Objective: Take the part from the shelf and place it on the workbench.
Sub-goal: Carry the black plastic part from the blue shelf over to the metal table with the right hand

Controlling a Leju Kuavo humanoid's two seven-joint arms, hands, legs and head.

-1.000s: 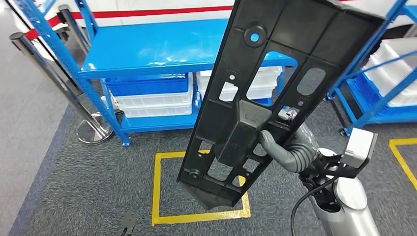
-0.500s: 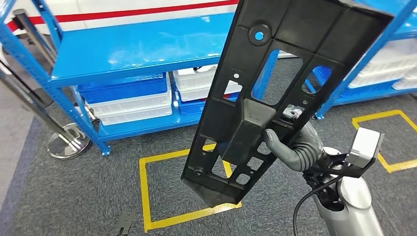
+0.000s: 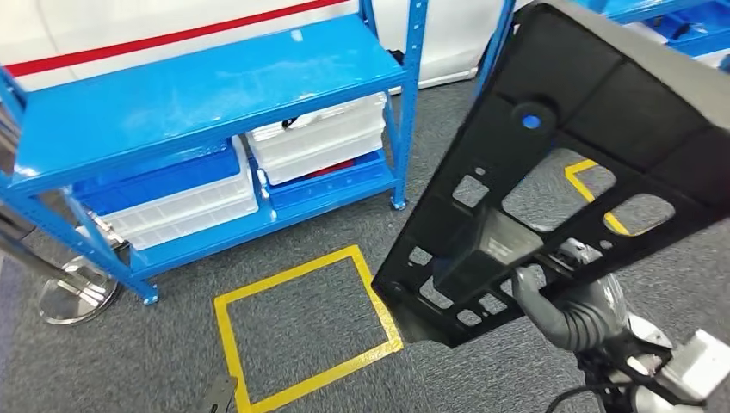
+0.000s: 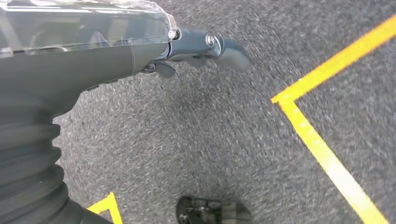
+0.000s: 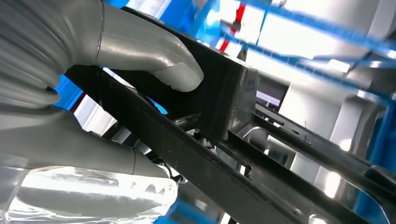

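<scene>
Right hand point(image 3: 575, 311) raised, fingers point(image 5: 154, 56) around tilted part point(image 3: 568, 163)

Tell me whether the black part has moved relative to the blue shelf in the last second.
Yes. The black part, held by the right hand, has swung right, away from the blue shelf; the camera turned too.

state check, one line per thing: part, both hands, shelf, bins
black part: off the shelf, held in the air, tilted.
right hand: grips the part near the middle of its long edge, thumb pressed on a raised block.
left hand: holds nothing, hangs over the grey carpet; fingers too blurred to judge.
blue shelf: upper deck bare.
bins: white and blue, stowed on the shelf's lower levels.
</scene>
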